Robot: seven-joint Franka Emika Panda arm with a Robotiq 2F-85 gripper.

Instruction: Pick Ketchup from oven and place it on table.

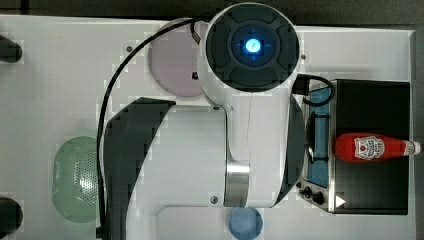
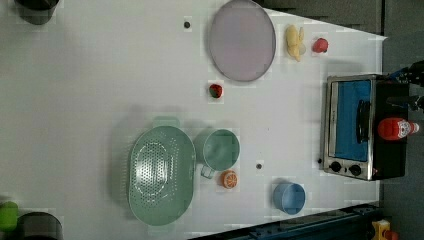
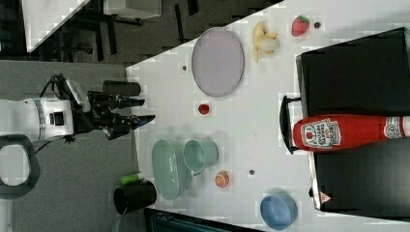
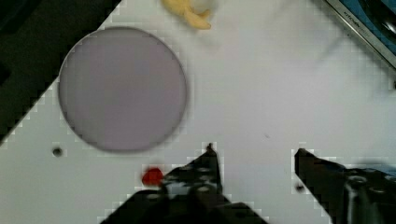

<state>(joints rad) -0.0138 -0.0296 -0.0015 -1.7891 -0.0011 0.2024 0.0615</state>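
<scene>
The Ketchup [image 1: 372, 147] is a red bottle with a white cap, lying on its side on the flat black top of the oven [image 1: 372, 110]. It also shows in the left view [image 2: 395, 128] and the right view [image 3: 348, 133]. The oven [image 2: 350, 125] stands on the white table [image 2: 100, 75] with its blue glass door shut. My gripper [image 3: 147, 109] hangs high above the table, far from the oven toward the right view's left. In the wrist view the gripper [image 4: 254, 149] is open, with bare table [image 4: 261, 84] between its fingers.
On the table lie a lilac plate [image 2: 242, 40], a green colander [image 2: 160, 175], a green cup [image 2: 220, 148], a blue bowl [image 2: 289, 197], an orange half [image 2: 229, 179], a small red fruit [image 2: 215, 90], a banana [image 2: 295, 42] and a strawberry [image 2: 320, 45]. My arm [image 1: 200, 150] covers the table's middle in the top view.
</scene>
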